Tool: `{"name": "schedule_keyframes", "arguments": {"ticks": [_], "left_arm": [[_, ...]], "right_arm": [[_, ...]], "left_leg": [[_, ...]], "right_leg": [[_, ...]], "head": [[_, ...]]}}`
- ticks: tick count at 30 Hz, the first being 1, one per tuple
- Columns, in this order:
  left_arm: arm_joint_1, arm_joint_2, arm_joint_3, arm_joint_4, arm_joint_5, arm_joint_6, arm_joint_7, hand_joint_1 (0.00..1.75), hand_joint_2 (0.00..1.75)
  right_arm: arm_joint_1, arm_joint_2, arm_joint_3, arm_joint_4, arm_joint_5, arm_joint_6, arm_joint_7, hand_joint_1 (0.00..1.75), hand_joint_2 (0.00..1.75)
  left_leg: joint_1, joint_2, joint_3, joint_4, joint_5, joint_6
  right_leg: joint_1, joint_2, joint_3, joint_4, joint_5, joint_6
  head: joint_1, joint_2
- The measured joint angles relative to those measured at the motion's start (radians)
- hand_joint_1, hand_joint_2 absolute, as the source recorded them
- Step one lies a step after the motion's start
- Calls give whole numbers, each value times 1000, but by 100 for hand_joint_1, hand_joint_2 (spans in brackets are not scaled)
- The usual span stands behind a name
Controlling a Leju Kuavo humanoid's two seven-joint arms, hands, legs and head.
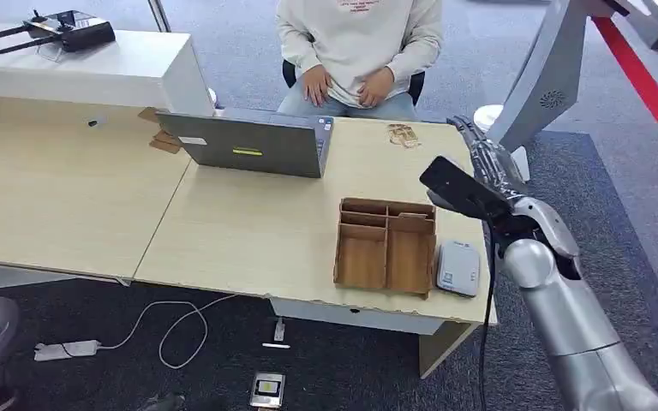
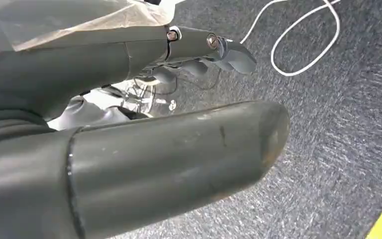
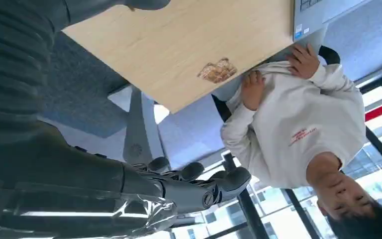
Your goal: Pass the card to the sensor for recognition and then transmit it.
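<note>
Loose and empty, left hand (image 2: 214, 50) hangs over grey carpet (image 2: 328, 124). On the pale wooden table (image 1: 248, 231), a compartmented wooden tray (image 1: 385, 244) touches a flat, light-grey sensor (image 1: 458, 267) lying under the right hand (image 1: 482, 158), which is raised, outstretched and empty. Where the card is, I cannot tell.

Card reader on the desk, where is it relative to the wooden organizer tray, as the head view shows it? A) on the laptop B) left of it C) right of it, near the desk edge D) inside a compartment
C: the grey card reader lies flat on the desk just right of the wooden organizer tray, below the raised right hand.
</note>
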Motion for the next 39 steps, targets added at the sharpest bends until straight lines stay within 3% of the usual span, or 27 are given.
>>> {"name": "schedule_keyframes", "arguments": {"ticks": [4, 11, 28, 39], "left_arm": [[-6, -5, 0, 0, -3, 0, 6, 0, 0], [-8, -6, 0, 0, -3, 0, 5, 0, 0], [-7, -6, 0, 0, -6, -1, 3, 0, 0], [-5, -6, 0, 0, -6, 0, 5, 0, 0]], "right_arm": [[18, 44, 38, 67, 36, -48, -25, 0, 175], [20, 80, 78, 160, 62, -63, -23, 0, 175], [21, 94, 118, 276, 71, -90, -15, 0, 175], [2, 103, 124, 380, 99, -160, -48, 0, 175]], "left_leg": [[0, 0, 0, 0, 0, 0], [0, 0, 0, 0, 0, 0], [0, 0, -1, 0, 0, 0], [0, 0, -1, 0, 0, 0]], "right_leg": [[0, 0, 0, 0, 0, 0], [1, 0, 0, 0, 0, 0], [0, 0, -1, 0, 0, 0], [0, 0, -1, 0, 0, 0]], "head": [[0, 0], [0, 0], [0, 0], [0, 0]]}}
